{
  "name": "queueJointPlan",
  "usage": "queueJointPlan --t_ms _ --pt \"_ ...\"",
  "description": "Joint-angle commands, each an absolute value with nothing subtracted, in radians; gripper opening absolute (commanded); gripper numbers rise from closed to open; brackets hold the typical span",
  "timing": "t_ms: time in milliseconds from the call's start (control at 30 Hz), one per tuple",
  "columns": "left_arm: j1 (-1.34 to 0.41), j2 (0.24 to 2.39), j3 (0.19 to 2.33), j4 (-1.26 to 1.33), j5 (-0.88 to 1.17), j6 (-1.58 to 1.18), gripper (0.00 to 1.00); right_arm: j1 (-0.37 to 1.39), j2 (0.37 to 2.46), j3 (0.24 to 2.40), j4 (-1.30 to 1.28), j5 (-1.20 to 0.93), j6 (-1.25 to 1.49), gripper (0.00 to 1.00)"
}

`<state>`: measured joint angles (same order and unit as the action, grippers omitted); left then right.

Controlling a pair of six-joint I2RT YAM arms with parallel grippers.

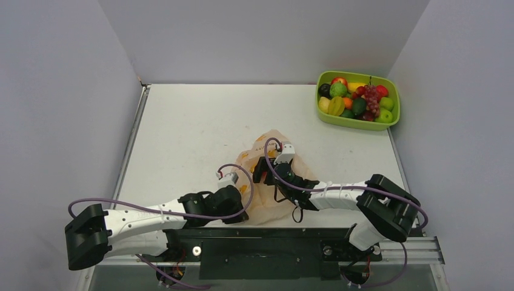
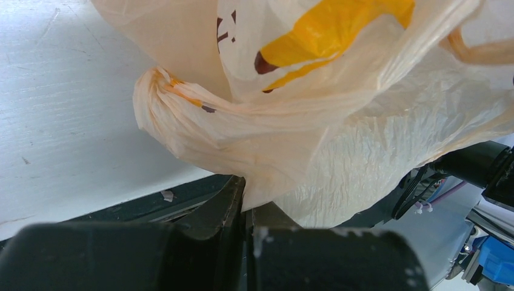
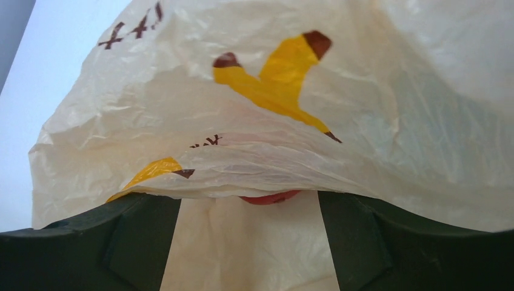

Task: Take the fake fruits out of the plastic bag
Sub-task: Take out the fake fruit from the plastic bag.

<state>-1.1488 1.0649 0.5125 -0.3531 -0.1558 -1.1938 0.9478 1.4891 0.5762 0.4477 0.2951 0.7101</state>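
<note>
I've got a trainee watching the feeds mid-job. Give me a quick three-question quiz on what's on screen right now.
1. True or false: the left gripper is shut on the bag.
2. Where does the tray sit on the table? A: far right corner. B: far left corner. C: between the two arms.
3. What colour is the fruit that peeks out under the bag, in front of the open right gripper?

Key: 1 true; 2 A; 3 red.

White table (image 1: 194,121) bears plastic bag (image 1: 265,206) and green tray (image 1: 354,123).
</note>
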Motion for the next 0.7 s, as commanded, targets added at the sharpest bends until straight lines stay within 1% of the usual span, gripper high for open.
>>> queueJointPlan --t_ms 0,200,467,667 --pt "-1.144 1.075 0.567 -0.317 -0.147 -1.188 0.0 0.934 1.518 0.595 0.615 0.304 0.753 0.81" --pt "-1.144 1.098 0.572 -0.3 -0.138 -1.186 0.0 0.927 1.576 0.6 0.673 0.335 0.781 0.85" --pt "-1.144 1.119 0.574 -0.291 -0.122 -1.183 0.0 0.923 1.651 0.63 0.65 0.411 0.812 0.87" --pt "-1.144 1.114 0.566 -0.289 -0.125 -1.182 0.0 0.915 1.712 0.659 0.699 0.39 0.799 0.87"
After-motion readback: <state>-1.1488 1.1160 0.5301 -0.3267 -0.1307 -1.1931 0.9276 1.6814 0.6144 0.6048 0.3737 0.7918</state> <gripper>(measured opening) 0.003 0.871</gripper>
